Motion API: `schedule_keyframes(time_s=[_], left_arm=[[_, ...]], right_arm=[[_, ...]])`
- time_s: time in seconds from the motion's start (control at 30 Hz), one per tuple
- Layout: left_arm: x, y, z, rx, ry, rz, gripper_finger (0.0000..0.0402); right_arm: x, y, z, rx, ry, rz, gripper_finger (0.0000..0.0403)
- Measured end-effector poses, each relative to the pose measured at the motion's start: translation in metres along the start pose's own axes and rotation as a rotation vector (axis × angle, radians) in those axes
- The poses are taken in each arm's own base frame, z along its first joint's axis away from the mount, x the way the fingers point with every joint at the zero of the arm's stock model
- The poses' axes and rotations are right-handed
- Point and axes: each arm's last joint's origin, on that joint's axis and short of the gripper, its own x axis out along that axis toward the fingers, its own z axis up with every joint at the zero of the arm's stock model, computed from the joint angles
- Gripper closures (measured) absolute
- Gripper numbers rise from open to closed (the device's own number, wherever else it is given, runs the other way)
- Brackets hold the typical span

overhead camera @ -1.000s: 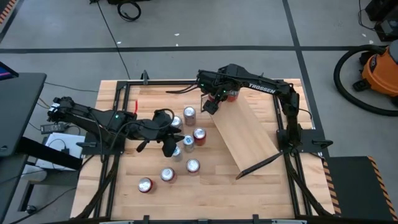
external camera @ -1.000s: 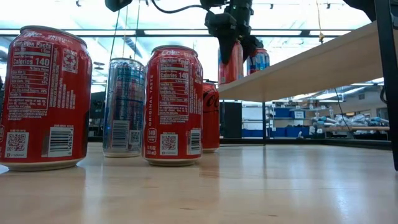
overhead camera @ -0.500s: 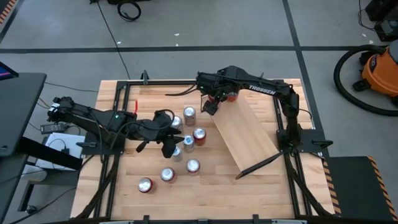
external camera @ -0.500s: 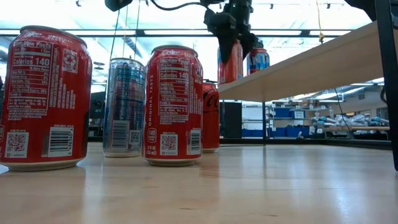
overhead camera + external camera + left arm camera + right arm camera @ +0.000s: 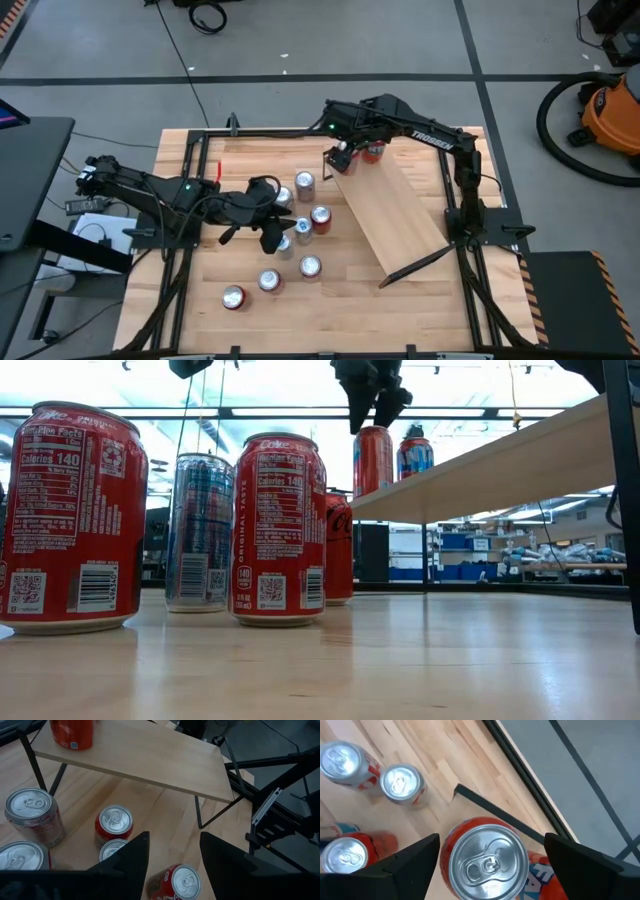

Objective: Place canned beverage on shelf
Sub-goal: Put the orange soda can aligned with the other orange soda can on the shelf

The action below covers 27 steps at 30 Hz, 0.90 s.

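A red can (image 5: 373, 460) stands on the shelf (image 5: 395, 212) at its 11 o'clock corner. The right hand (image 5: 341, 160), fingers apart, is held just above it. The can could be tipped off the board if clipped.

The left hand (image 5: 272, 232), fingers apart and empty, is held over the desk's (image 5: 345, 290) cans.

Red can (image 5: 373, 460) stands upright on level wooden shelf (image 5: 395, 215).

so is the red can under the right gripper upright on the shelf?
Upright. The red can stands on the shelf, its lid facing up in the right wrist view; the right gripper is open just above it.
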Motion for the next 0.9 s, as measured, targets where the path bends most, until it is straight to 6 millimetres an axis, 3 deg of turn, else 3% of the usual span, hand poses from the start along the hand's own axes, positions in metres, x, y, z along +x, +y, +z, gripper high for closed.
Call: schedule_keyframes(time_s=[0.23, 0.57, 0.9], left_arm=[[0.0, 0.0, 0.0, 0.011, 0.0, 0.0, 0.0216], [0.0, 0.0, 0.0, 0.02, 0.0, 0.0, 0.0216], [0.0, 0.0, 0.0, 0.025, 0.0, 0.0, 0.0216]], right_arm=[[-0.009, 0.004, -0.001, -0.068, -0.022, 0.013, 0.0034], [-0.001, 0.008, -0.006, -0.225, 0.039, 0.026, 0.0034], [-0.005, 0.019, -0.011, -0.449, 0.034, -0.017, 0.0034]])
